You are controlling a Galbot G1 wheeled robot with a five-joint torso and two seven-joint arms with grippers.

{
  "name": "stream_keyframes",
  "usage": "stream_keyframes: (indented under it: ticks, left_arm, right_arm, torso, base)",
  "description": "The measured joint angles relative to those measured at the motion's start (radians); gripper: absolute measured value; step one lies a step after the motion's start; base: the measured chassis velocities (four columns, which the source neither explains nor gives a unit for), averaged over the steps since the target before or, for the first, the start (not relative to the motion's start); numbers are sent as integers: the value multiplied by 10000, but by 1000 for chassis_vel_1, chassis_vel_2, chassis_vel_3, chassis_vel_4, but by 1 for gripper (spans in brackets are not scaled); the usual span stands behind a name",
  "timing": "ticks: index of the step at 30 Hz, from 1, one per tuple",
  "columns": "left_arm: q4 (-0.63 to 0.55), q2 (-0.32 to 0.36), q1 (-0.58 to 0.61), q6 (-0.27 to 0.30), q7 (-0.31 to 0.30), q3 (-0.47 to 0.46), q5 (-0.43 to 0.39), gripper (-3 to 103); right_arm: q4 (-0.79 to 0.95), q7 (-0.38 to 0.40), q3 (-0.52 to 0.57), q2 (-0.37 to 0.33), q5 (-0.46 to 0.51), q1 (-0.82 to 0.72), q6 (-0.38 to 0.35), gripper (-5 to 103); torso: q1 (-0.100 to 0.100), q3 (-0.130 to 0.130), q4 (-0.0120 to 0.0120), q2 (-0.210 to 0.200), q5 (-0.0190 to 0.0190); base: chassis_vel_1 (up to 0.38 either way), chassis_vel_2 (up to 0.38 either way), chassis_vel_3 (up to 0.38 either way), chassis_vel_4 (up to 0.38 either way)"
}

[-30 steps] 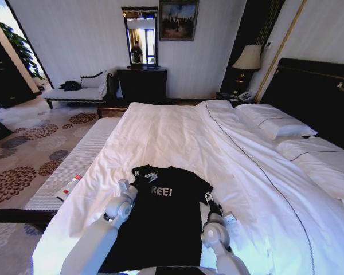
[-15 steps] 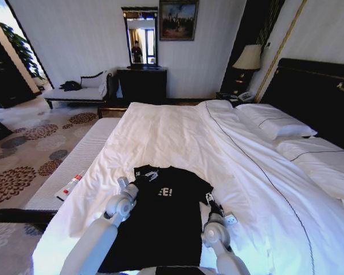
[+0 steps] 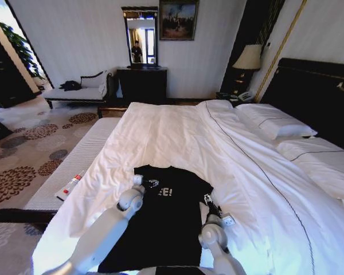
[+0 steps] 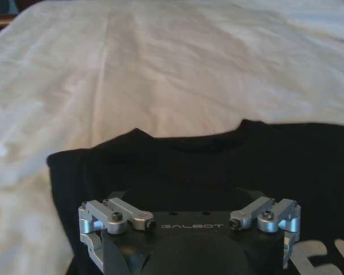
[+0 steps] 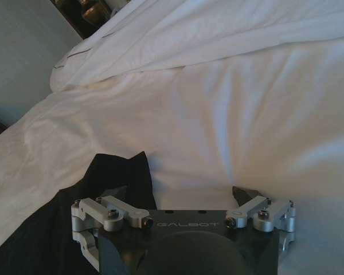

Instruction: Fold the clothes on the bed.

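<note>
Left end effector (image 3: 150,183) sits over the upper chest of the black T-shirt (image 3: 166,229), just beside the white lettering, part of which it covers in the head view. It grips no cloth: in the left wrist view its linkage sits spread over the fabric below the collar. Right end effector (image 3: 208,200) rests at the shirt's right sleeve edge, where black cloth meets white duvet (image 3: 178,134); it grips no cloth either, though the right wrist view shows the sleeve corner just beside it.

The T-shirt lies at the near end of the bed (image 3: 309,86), collar pointing away from the robot, body spread mostly flat. The left side looks drawn inward, so the first side fold seems begun at most. By my reading, the right side fold and the lengthwise fold remain.
</note>
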Motion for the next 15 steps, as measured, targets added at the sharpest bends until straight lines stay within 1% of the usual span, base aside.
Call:
stream_keyframes:
  ticks: [3, 4, 5, 7, 10, 13, 14, 15]
  left_arm:
    - [10, 34, -188, 100, -21, 260, -5, 100]
    - [13, 47, -250, 106, -15, 343, -5, 103]
    - [13, 47, -250, 106, -15, 343, -5, 103]
    - [15, 100, -368, 160, 22, 598, 67, 100]
    - [13, 188, -391, 313, 18, 862, 307, 99]
    - [41, 230, -415, 690, -271, 1023, 224, 98]
    - [41, 230, -415, 690, -271, 1023, 224, 98]
    - [128, 197, -473, 864, -448, 1028, 44, 98]
  right_arm:
    - [11, 14, 0, 83, -67, -1, 0, 100]
    - [0, 15, -6, 110, -100, 1, 1, 100]
    - [0, 15, -6, 110, -100, 1, 1, 100]
    - [-47, 16, -44, 174, -176, 15, 1, 100]
    - [-84, 21, -71, 230, -239, 33, 3, 100]
    - [-112, 27, -112, 310, -308, 41, 5, 100]
    - [-112, 27, -112, 310, -308, 41, 5, 100]
    - [-130, 30, -121, 339, -341, 38, 6, 100]
  torso:
    - [0, 0, 2, 0, 0]
    - [-1, -1, 3, 1, -1]
    - [-1, -1, 3, 1, -1]
    - [0, -1, 2, 0, 0]
    - [0, -1, 2, 0, -1]
    - [0, -1, 3, 1, -2]
    - [0, -1, 3, 1, -2]
    - [-2, -1, 3, 0, -2]
  base:
    - [0, 0, 0, 0]
    - [0, 0, 0, 0]
    - [0, 0, 0, 0]
    - [0, 0, 0, 0]
    - [0, 0, 0, 0]
    - [0, 0, 0, 0]
    - [0, 0, 0, 0]
    - [0, 0, 0, 0]
